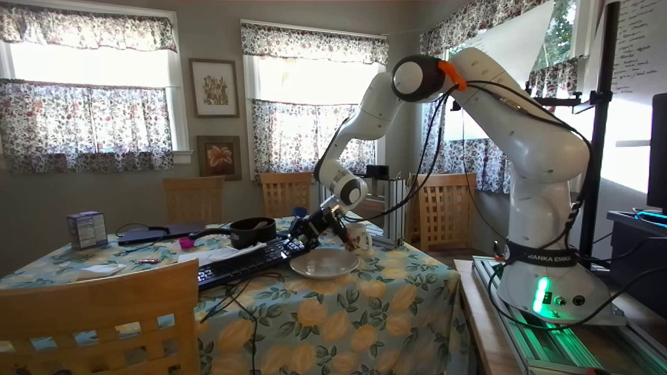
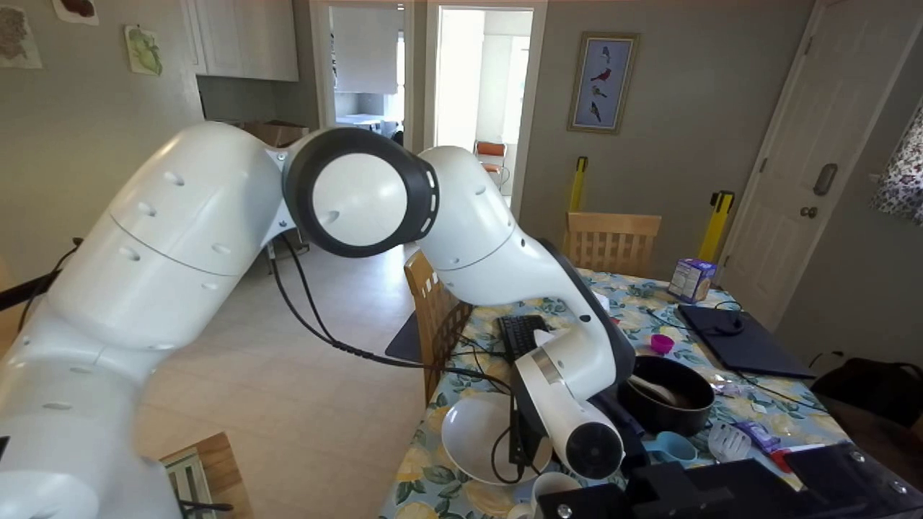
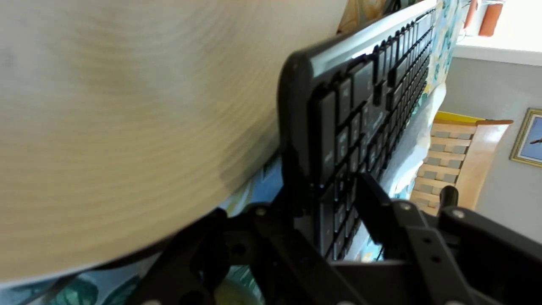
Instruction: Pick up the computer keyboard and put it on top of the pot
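Observation:
The computer keyboard, long and black, slants along the table beside the plate, also in view in an exterior view. In the wrist view the keyboard shows face up, its near end raised at the plate's rim. My gripper reaches in low along that end. In the wrist view the gripper has one finger under the end and one over the keys, closing on it. The black pot stands behind the keyboard with a utensil inside; it also shows in an exterior view. The wrist view does not show it.
A white plate lies directly under my gripper, with a mug beside it. White paper lies between keyboard and pot. The keyboard cable hangs over the table edge. A wooden chair stands at the near side.

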